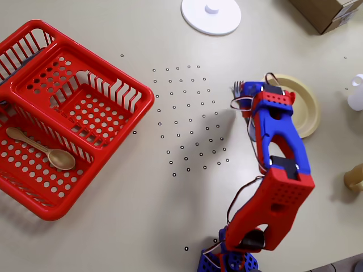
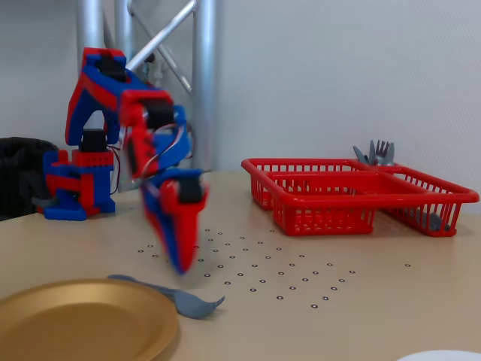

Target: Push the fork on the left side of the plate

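The slate-blue fork (image 1: 237,88) lies on the table just left of the pale-yellow plate (image 1: 306,107) in the overhead view; only its tines show there, and the handle is hidden under the arm. In the fixed view the fork (image 2: 184,299) lies against the right rim of the plate (image 2: 83,320). My gripper (image 1: 248,97) points down over the fork. In the fixed view its tip (image 2: 181,263) hangs just above the fork's handle, blurred, with the jaws together and nothing between them.
A red two-compartment basket (image 1: 108,122) stands at the left with a tan spoon (image 1: 42,149) in it; the fixed view shows grey forks (image 2: 376,153) at its far end. A white disc (image 1: 211,15), a cardboard box (image 1: 326,12), a white object (image 1: 356,93) and a tan object (image 1: 354,178) ring the plate.
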`<state>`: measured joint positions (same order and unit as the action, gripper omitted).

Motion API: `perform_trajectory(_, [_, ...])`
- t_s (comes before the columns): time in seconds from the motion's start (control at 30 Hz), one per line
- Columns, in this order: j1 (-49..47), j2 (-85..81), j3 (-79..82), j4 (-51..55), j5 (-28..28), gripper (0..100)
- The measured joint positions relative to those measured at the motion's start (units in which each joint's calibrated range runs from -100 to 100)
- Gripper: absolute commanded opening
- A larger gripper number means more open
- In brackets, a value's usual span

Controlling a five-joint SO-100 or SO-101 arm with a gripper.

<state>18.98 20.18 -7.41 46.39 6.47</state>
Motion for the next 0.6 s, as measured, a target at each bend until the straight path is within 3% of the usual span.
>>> perform_trajectory(0.6, [-4.28,8.42,-14.38,0.00,-0.78,0])
